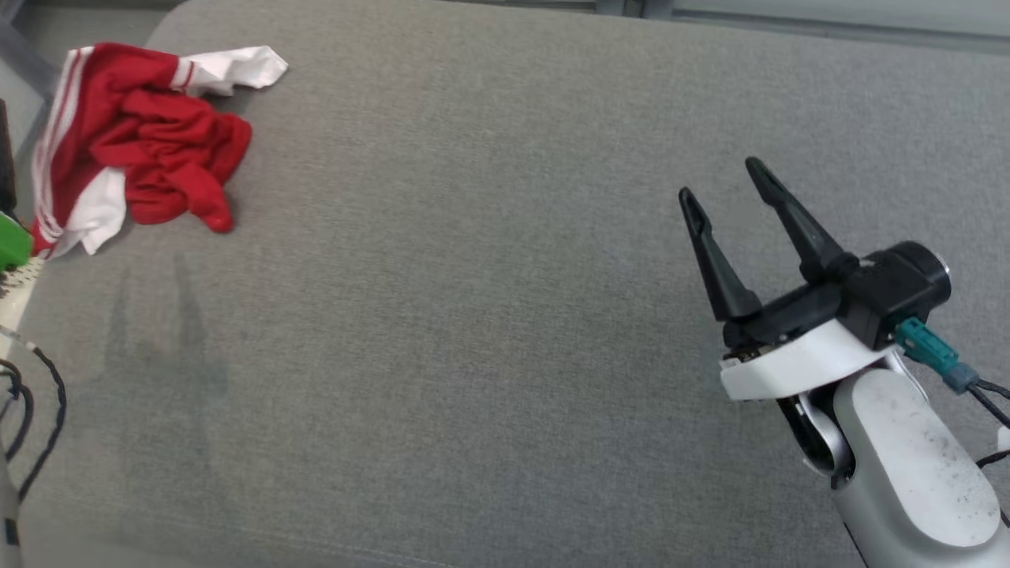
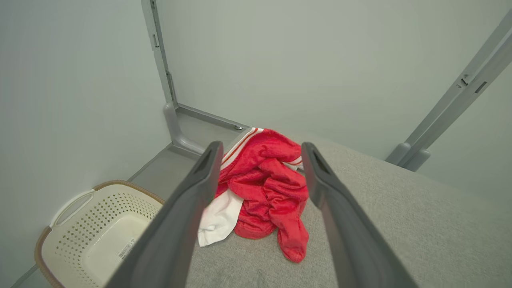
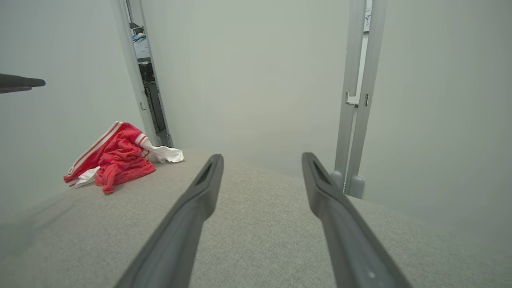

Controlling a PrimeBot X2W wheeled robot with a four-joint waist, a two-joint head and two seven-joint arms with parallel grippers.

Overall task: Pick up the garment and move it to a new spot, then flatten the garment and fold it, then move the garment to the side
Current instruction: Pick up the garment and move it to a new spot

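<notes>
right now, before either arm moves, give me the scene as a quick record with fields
garment: red and white, crumpled heap, unfolded
place: far left corner of the grey padded surface, near its edge
left jaws: open, empty, aimed at the garment, not touching it
right jaws: open, empty, over the right part of the surface, well apart from the garment
basket: pale, perforated, on the floor beside the surface
task stage: garment not yet picked up
</notes>
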